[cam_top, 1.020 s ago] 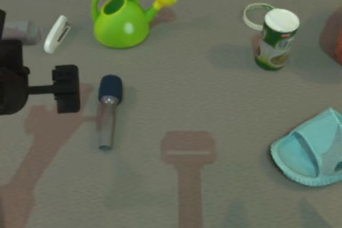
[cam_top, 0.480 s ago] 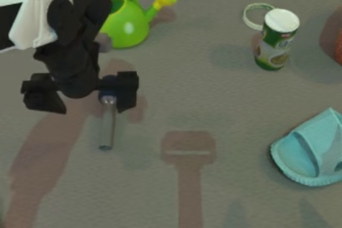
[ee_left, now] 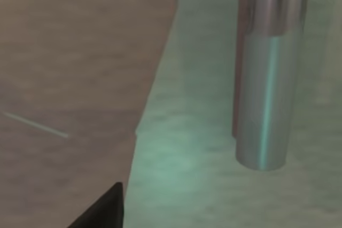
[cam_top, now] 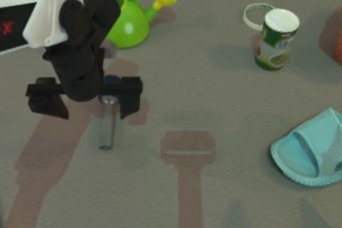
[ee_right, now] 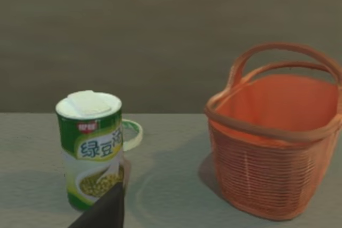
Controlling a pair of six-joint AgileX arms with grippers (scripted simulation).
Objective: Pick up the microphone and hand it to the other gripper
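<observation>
Grey-handled microphone (cam_top: 107, 124) lying flat on tabletop (cam_top: 214, 105), left side, long axis running near-to-far, navy head farther; left claw (cam_top: 85, 97) hovering over head end, fingers spread wide, gripping nothing, straddling handle crosswise; right claw not showing in top view

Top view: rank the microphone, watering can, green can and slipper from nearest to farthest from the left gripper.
From the left gripper:
1. Microphone, directly beneath it, left side.
2. Watering can, left rear.
3. Green can, right rear.
4. Slipper, right edge, nearer the front.
</observation>
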